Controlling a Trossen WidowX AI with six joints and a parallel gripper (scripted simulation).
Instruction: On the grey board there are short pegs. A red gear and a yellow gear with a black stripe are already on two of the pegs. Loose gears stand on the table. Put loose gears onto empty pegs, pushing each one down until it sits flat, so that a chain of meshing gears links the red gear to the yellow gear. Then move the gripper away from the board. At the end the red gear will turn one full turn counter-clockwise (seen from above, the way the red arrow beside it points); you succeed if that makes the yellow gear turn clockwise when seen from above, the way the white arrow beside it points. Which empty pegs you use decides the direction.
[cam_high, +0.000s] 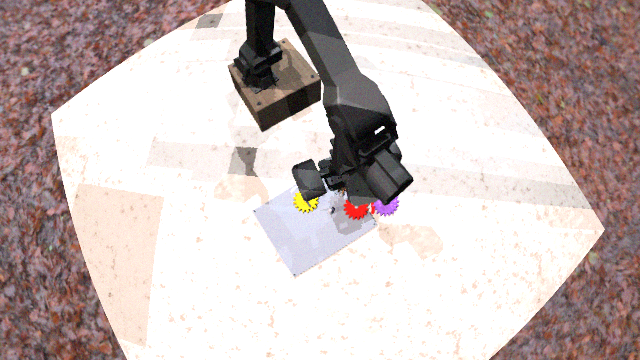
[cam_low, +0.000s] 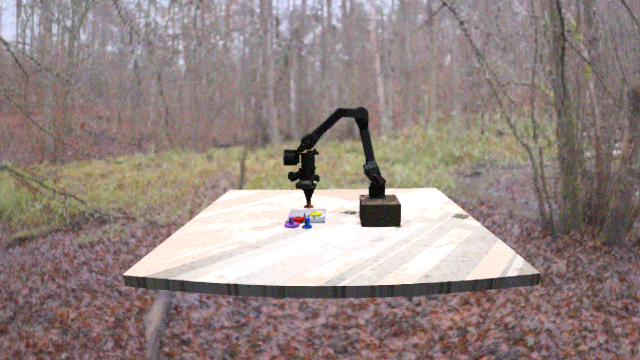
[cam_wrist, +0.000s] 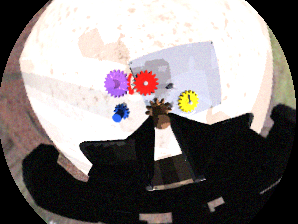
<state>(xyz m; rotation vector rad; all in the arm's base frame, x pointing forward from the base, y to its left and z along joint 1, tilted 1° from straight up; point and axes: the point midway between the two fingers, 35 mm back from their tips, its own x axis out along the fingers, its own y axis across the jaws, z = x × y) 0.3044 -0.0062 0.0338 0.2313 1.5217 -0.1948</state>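
My gripper (cam_wrist: 160, 117) (cam_low: 308, 204) is shut on the brown gear (cam_wrist: 159, 108) (cam_low: 309, 206) by its handle. The gear hangs above the near part of the grey board (cam_high: 295, 250) (cam_wrist: 192, 56), clear of it. The red gear (cam_high: 356, 210) (cam_wrist: 145, 83) (cam_low: 298, 219) and the yellow gear (cam_high: 305, 202) (cam_wrist: 188, 99) (cam_low: 316, 214) sit on pegs of the board. A dark peg (cam_high: 332, 210) (cam_wrist: 169, 86) shows between them; other pegs are hidden behind the gripper and the brown gear. The purple gear (cam_high: 386, 205) (cam_wrist: 116, 83) (cam_low: 291, 224) and the blue gear (cam_wrist: 121, 111) (cam_low: 307, 226) stand on the table.
The purple gear stands close beside the red arrow (cam_high: 373, 208) (cam_wrist: 131, 84) at the board's edge. The arm's base stands on a wooden block (cam_high: 287, 102) (cam_low: 380, 212). In the top view the arm hides the blue gear and part of the board.
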